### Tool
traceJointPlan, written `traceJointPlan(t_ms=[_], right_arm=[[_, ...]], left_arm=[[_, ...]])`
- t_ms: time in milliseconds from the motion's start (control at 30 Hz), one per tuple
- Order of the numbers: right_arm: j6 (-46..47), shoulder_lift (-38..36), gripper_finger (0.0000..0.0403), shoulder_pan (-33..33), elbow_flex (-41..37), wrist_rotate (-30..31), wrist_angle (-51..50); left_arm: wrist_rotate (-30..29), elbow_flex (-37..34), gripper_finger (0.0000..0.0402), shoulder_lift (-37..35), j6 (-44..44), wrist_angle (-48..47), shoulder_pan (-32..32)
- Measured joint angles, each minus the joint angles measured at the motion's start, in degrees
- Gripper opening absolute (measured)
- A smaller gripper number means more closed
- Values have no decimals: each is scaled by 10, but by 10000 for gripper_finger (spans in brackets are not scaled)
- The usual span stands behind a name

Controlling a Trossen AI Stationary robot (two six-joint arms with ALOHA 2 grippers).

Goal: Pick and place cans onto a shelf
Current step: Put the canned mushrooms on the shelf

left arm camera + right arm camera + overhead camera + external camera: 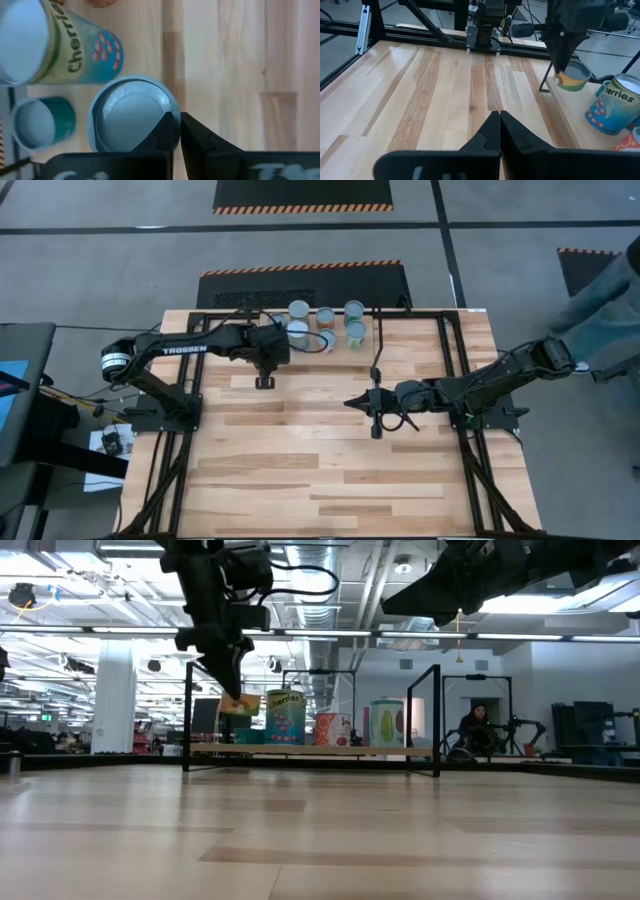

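Right wrist view: left gripper (563, 70) pinches the rim of a can (572, 80) above the shelf (570, 117); lower level, beside the cherries can (611, 110); right gripper (496, 120) clenched empty

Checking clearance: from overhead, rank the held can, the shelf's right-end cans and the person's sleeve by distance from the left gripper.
1. Held can, pinched by the left gripper, shelf's left end.
2. Right-end cans, across the shelf.
3. Sleeve, beyond the table's right edge.

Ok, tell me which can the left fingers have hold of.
The small yellow-labelled tin with the silvery-blue top: the left gripper pinches its rim and it hangs tilted, while the other cans stand free on the light-wood shelf.
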Motion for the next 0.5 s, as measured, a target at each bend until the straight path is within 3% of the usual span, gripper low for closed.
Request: traceJointPlan(t_ms=[167, 500], right_arm=[[4, 0, 17, 0, 0, 0, 0], [4, 0, 14, 0, 0, 0, 0]], left_arm=[[0, 0, 3, 0, 47, 20, 24], [10, -1, 2, 8, 56, 23, 84]])
